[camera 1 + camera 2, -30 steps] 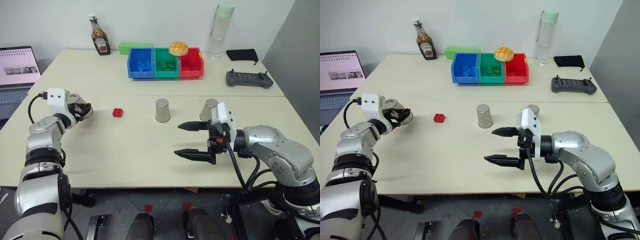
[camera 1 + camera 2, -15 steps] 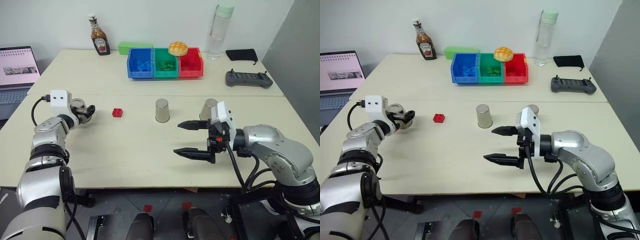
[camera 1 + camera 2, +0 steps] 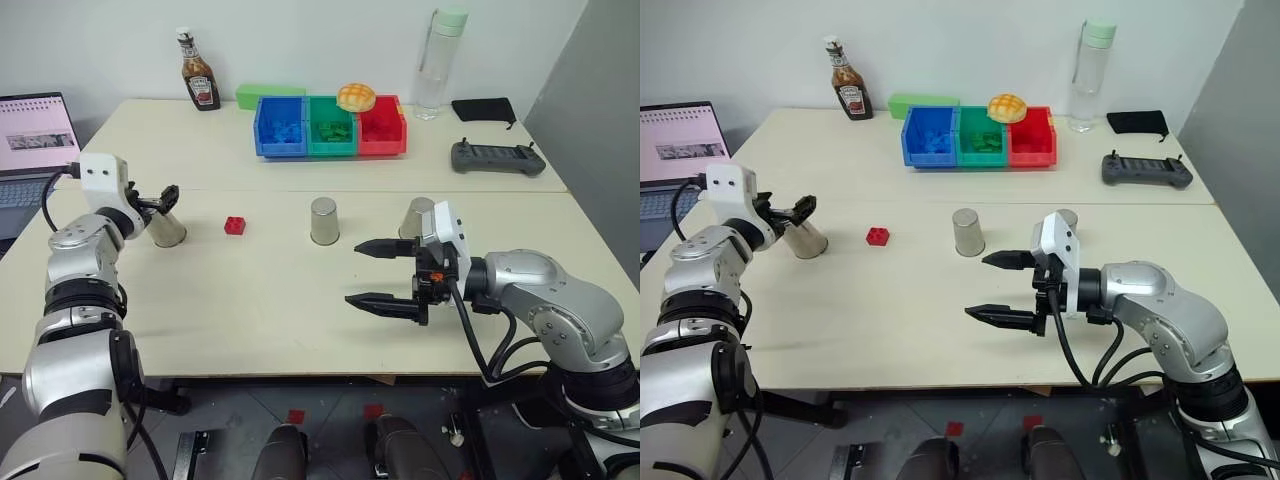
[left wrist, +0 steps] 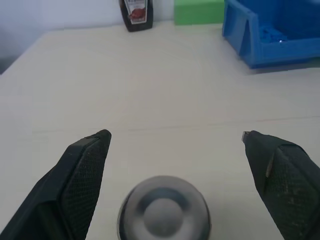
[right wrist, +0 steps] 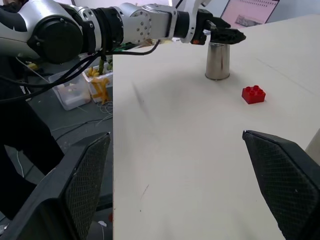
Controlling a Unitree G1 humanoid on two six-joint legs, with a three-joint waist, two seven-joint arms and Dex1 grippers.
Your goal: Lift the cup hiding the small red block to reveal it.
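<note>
The left gripper [image 4: 172,137] has its two black fingers [image 4: 80,175] spread wide, and they hold nothing. Just below them stands a silver cup [image 3: 167,229], mouth down on the table [image 3: 250,300], free of both fingers. From the right wrist view the same gripper hovers over that cup's upturned base.

The small red block [image 3: 235,225] lies uncovered on the table, beside this cup on the side toward the middle, apart from it and touching nothing. Farther along the same line stands a second cup [image 3: 324,220], also upside down, and beyond that a third cup [image 3: 415,217], partly hidden behind the right arm's wrist.

The right gripper [image 3: 372,274] is held over the table in front of the third cup, pointing toward the robot's left, its fingers [image 3: 380,303] wide apart and empty. It is well apart from the block.

At the far side of the table sit a blue bin [image 3: 281,125], a green bin [image 3: 331,125] and a red bin [image 3: 381,126] in a row, with a yellow bun-shaped object [image 3: 357,96] resting on top and a green box [image 3: 270,94] behind. A sauce bottle [image 3: 200,70] stands to their left, a clear water bottle [image 3: 442,62] to their right, then a black pouch [image 3: 484,109] and a grey controller [image 3: 498,157]. A laptop [image 3: 35,135] sits off the table's left edge.
</note>
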